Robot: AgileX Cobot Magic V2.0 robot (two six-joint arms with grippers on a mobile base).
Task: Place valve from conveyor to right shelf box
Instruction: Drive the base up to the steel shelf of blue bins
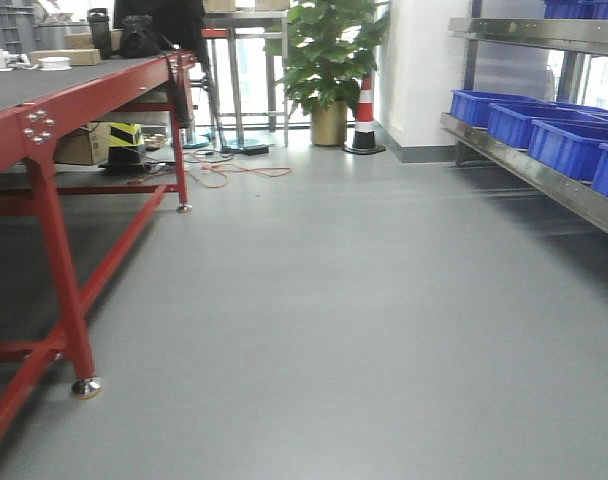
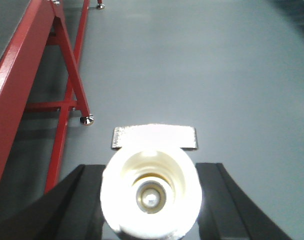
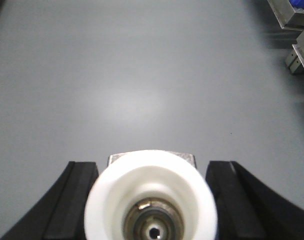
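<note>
Room: a grey floor (image 1: 334,300) is stretching between the conveyor (image 1: 44,85), sitting on its red frame (image 1: 54,250) at the left, and a steel shelf (image 1: 544,178) at the right; a potted plant (image 1: 329,50) and a striped cone (image 1: 364,112) are standing by the far wall.
Boxes: blue boxes (image 1: 544,138) are sitting in a row on the shelf (their insides are not showing from this angle).
Valve: the valve (image 2: 151,192), cream-white and round with a brassy core, is facing the left wrist camera, hanging above the floor beside the red frame.
Second valve: the second valve (image 3: 151,200), white with a dull metal core, is hanging above bare floor.
Left gripper: the left gripper (image 2: 151,167) is clamping the valve between black fingers (image 2: 89,185).
Right gripper: the right gripper (image 3: 151,165) is gripping the second valve likewise.
</note>
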